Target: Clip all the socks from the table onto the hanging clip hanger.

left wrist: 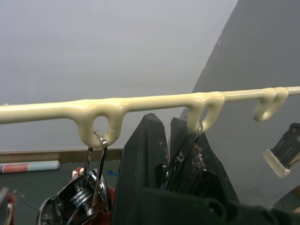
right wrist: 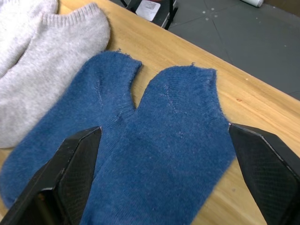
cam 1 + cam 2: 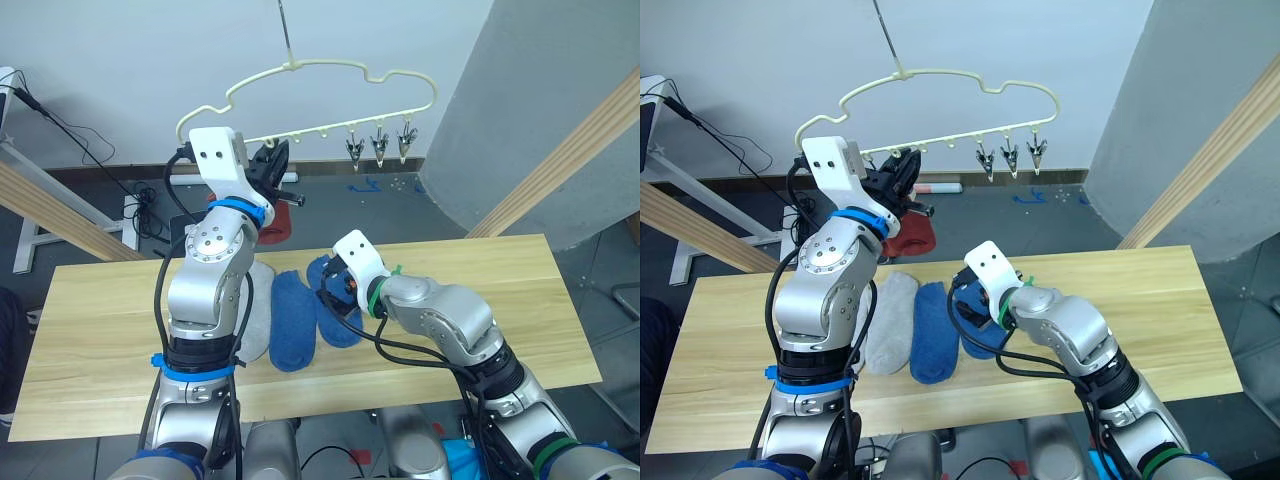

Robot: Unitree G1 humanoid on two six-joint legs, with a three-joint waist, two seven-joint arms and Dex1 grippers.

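You see two plain blue socks point(image 2: 154, 154) and light grey socks point(image 2: 42, 70) on a pale wood table point(image 3: 500, 300) with visible plank grain. A rust red sock point(image 3: 912, 238) shows near the pale yellow clip hanger point(image 3: 330, 70), which carries silver metal clips point(image 3: 378, 145). Gripper fingers point(image 2: 70, 173) are black.

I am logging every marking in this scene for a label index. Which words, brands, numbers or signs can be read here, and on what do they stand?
None can be read.
The clip hanger: plain, no marking.
The blue socks and the grey socks: plain knit, no label.
The table: bare wood.
The left pincer and the right pincer: no lettering.
The white and red tube on the floor: too blurred to tell.
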